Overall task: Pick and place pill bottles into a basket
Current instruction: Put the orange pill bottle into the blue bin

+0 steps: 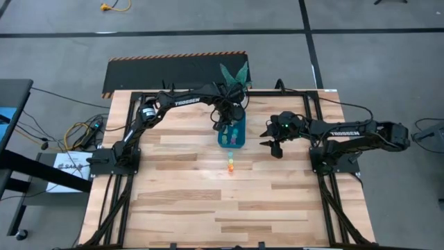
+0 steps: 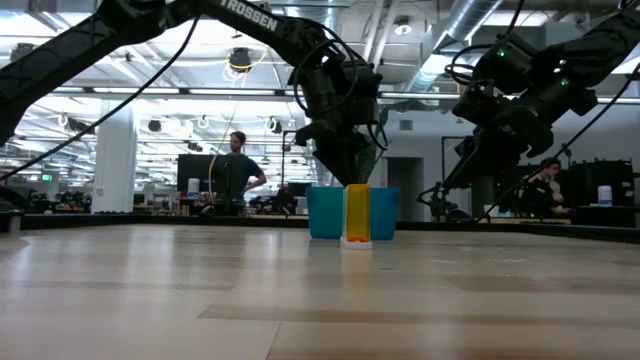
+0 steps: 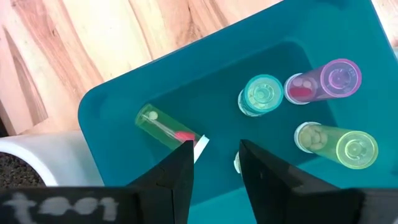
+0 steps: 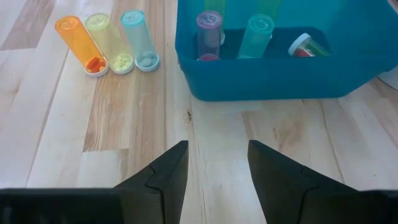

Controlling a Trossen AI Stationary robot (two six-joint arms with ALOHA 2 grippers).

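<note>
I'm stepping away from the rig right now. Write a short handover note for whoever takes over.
Left gripper: open, above the basket, nothing held.
Right gripper: open, empty, hovering over the table beside the basket.
Done: five pill bottles in the basket, a green one lying, plus teal, purple, yellow-green and another green one.
Left: orange, yellow and light blue bottles stand in a row on the table.

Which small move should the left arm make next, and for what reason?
Probably lift straight up out of the teal-blue rectangular plastic basket. The left end effector stands open above a green translucent pill bottle lying inside, apparently released, while three bottles wait on the wooden table.
</note>
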